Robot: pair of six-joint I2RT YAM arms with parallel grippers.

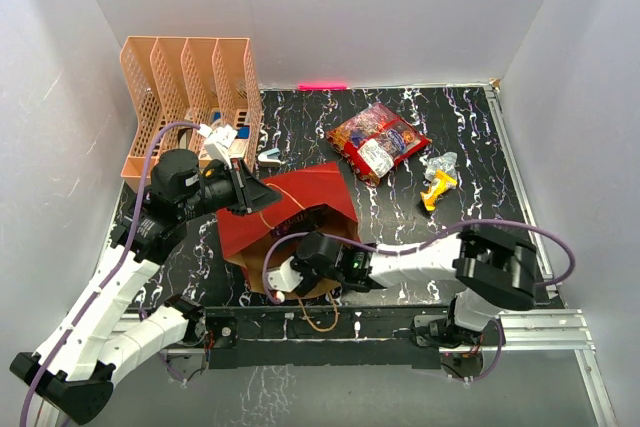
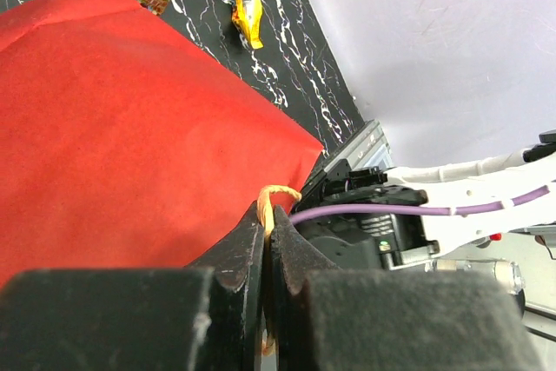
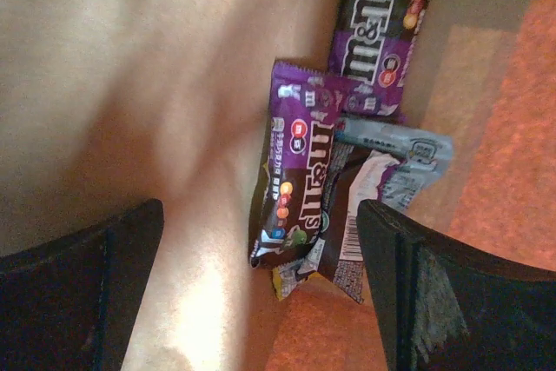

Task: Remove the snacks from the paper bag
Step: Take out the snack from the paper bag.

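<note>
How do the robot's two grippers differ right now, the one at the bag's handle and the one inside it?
The left gripper has its jaws shut on the tan handle of the paper bag; the right gripper has its jaws wide open, holding nothing. The left gripper sits outside the bag, over its red side; the right gripper is inside, facing a purple M&M's packet. Both have black jaws.

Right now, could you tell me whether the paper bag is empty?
Not empty: a purple packet and a brown packet lie inside the paper bag.
</note>
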